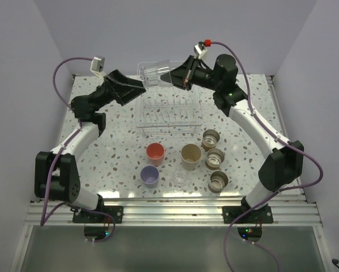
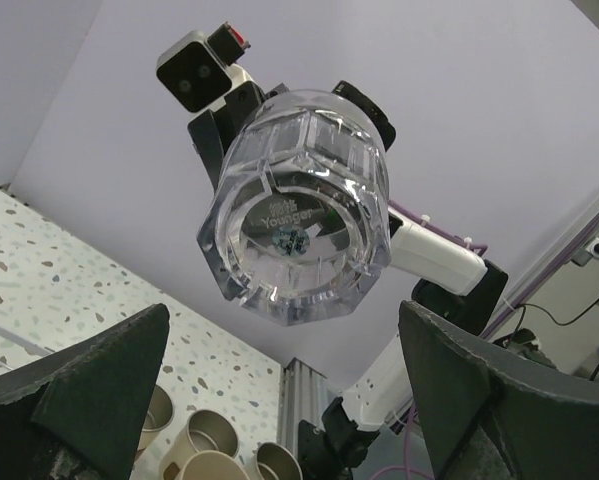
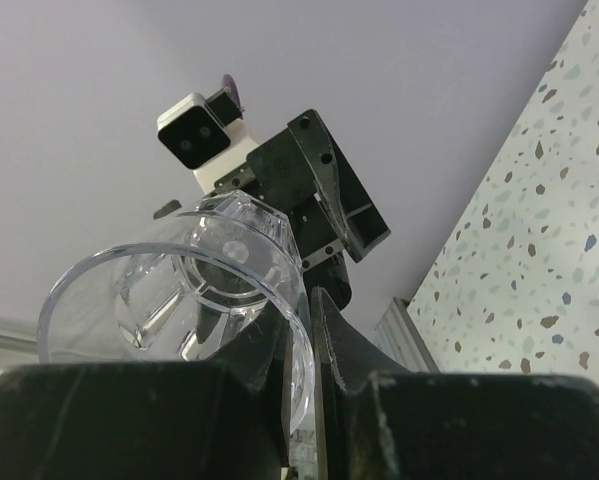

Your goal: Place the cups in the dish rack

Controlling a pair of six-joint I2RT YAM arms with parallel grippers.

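Note:
My right gripper (image 1: 174,77) is shut on the rim of a clear glass cup (image 1: 154,73), holding it on its side in the air over the far edge of the white wire dish rack (image 1: 170,116). The right wrist view shows the rim (image 3: 297,330) pinched between the fingers. My left gripper (image 1: 137,88) is open, just left of the glass, not touching it. In the left wrist view the glass (image 2: 299,210) hangs above the spread fingers (image 2: 89,390). On the table stand the coral-red (image 1: 155,152), lavender (image 1: 150,176), beige (image 1: 191,156) and second glass (image 1: 180,179) cups.
Three short tan brown-rimmed cups (image 1: 211,137) (image 1: 215,159) (image 1: 219,181) lie in a column right of the beige cup. They also show low in the left wrist view (image 2: 209,440). The rack holds no cups. The table's metal rail (image 1: 175,209) runs along the near edge.

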